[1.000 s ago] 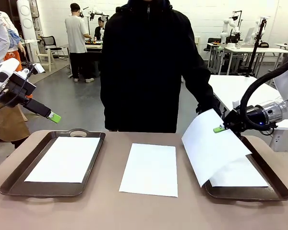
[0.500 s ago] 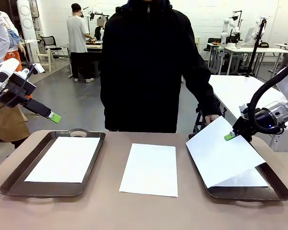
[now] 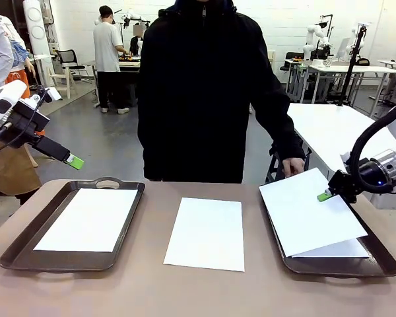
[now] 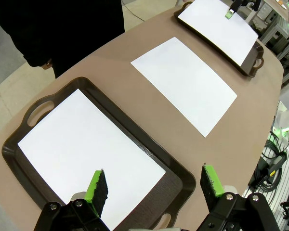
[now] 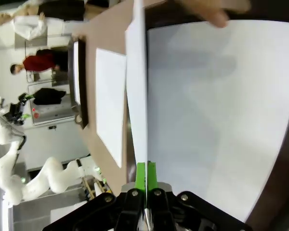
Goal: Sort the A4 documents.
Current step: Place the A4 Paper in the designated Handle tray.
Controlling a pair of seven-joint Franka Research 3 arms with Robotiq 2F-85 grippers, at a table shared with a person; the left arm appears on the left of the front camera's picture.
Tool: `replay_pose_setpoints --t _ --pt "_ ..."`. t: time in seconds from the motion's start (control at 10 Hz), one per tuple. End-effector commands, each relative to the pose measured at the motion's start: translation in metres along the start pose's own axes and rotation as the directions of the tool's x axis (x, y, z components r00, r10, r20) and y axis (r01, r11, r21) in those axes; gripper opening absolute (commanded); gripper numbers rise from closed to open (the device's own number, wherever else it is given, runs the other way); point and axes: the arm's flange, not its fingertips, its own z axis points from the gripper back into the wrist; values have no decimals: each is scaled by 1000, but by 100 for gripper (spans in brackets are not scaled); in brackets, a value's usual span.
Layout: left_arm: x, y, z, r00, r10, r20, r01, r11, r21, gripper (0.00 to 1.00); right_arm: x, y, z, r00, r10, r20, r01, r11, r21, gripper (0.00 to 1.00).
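— Why do we grip it by the edge?
— Our right gripper [image 3: 325, 196] is clamped on the held sheet [image 3: 303, 211], so the paper slants over the right tray [image 3: 336, 267] below the fingers, ready to settle on the sheet under it [image 3: 346, 249]. The person's hand [image 3: 293, 165] is by its far corner.
— And our left gripper [image 4: 154, 185]?
— Spread wide and holding nothing, it hovers above the left tray [image 4: 149, 144] and its sheet [image 4: 86, 154].
— Our count?
— Four A4 documents, including the middle sheet [image 3: 206, 232] between our grippers, and two trays.

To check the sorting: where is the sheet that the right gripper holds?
In the front view, the held sheet slants over the right tray, pinched by the right gripper, the person's hand near its far edge.
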Motion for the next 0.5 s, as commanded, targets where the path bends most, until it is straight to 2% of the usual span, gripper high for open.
replay_pose_setpoints --t 0.0,0.4 --pt "0 0 1 1000 0 4 0 1000 -2 100 -4 -13 -3 1000 -23 14 24 998 -60 1" --pt "0 0 1 1000 0 4 0 1000 -2 100 -4 -30 -1 998 -70 8 70 985 -156 1"
